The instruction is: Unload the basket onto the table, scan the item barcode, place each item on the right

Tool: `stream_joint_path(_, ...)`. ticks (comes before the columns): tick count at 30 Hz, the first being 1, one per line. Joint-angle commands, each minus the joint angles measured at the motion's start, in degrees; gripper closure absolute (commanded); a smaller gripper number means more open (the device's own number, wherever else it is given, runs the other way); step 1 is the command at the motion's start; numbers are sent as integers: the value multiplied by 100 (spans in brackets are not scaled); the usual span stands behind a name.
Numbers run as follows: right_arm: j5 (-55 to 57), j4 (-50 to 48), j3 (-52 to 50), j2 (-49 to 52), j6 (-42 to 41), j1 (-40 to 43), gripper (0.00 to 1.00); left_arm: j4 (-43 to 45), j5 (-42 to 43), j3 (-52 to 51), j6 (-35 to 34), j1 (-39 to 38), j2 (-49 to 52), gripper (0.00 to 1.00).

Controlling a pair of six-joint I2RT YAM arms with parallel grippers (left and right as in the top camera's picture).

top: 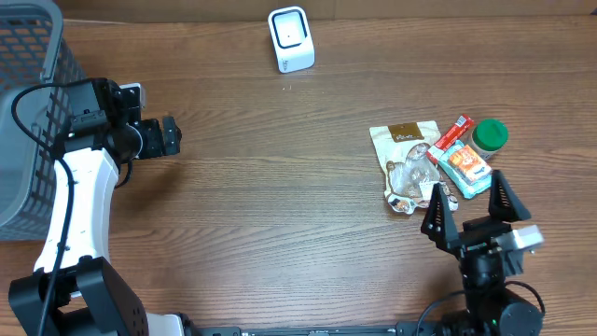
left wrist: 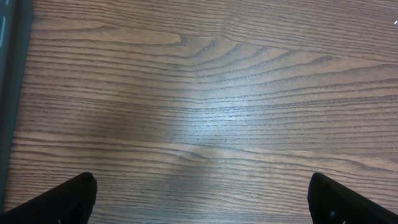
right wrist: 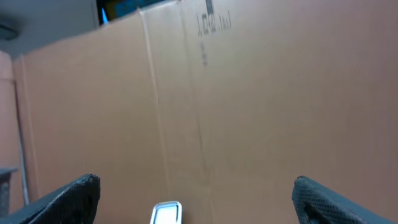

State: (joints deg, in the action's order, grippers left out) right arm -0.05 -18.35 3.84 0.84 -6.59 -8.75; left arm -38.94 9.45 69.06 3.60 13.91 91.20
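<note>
Your left gripper (left wrist: pixel 202 183) and your right gripper (top: pixel 469 198) were both wide open, holding nothing. A crumpled clear plastic bag (top: pixel 410 177) lay just ahead of the right jaws, touching an orange-and-teal flat packet (top: pixel 465 168). Closing there, you risked catching both together, or covering the barcode from the small white scanner (top: pixel 291 39).

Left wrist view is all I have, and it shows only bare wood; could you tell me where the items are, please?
Observer: The items lie in a pile on the right of the table, just ahead of the open right gripper.
Operator: Thank you. Where is the scanner?
Observer: The scanner stands at the far edge, near the middle.
Operator: And what is beside my arm?
Observer: A basket sits to the left of the open left gripper.
</note>
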Motion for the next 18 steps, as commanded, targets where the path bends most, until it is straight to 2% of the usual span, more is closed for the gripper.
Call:
stream_joint_path(1,-125,-9,-304,-68,85,63,0,20,48,81,70,-9,31,0)
stream_joint_path(7,-203,627,-341,-68,92,66,0,20,48,81,70,-9,31,1)
stream_joint_path(15,-195,2293,-339,-68,114,66,0,20,48,81,70,-9,31,0)
stream_joint_path(18,-157,2304,-339,-68,107,63,0,20,48,81,68,-9,31,0)
